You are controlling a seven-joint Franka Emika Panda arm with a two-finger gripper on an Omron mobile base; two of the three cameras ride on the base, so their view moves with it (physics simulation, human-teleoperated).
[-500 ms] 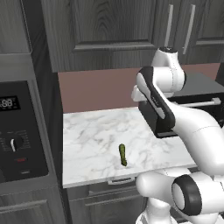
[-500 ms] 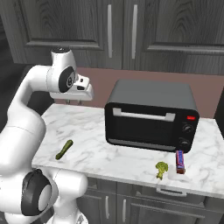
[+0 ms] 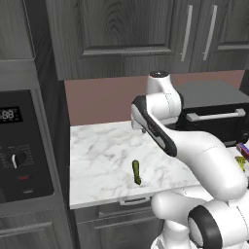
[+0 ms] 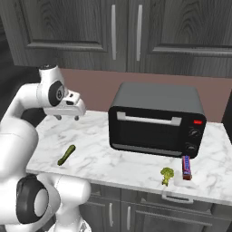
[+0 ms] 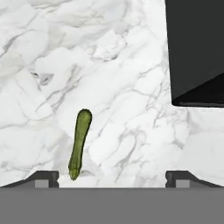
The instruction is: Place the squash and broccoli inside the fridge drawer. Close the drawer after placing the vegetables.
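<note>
The squash (image 3: pixel 136 172) (image 4: pixel 66 155) (image 5: pixel 79 143) is a slim dark olive-green piece lying flat on the marble counter (image 4: pixel 95 158) near its front left. My gripper (image 4: pixel 66 117) (image 5: pixel 113 177) hovers above the counter behind the squash, pointing down, jaws open wide and empty. In the hand view the squash lies just inside the left fingertip (image 5: pixel 43 177). The broccoli (image 4: pixel 167 175) (image 3: pixel 240 162), a small yellow-green floret, stands near the counter's front right edge. The fridge drawer is out of view.
A black toaster oven (image 4: pixel 156 118) (image 3: pixel 214 109) (image 5: pixel 197 52) takes up the counter's right half. A purple bar (image 4: pixel 186 166) lies beside the broccoli. A dark appliance with a display and knob (image 3: pixel 19 155) stands left of the counter. Dark cabinets (image 4: pixel 113 31) hang above.
The arm has swung left and lowered the open gripper over the counter's left part, nearer the squash. The squash, broccoli and base views have stayed put.
</note>
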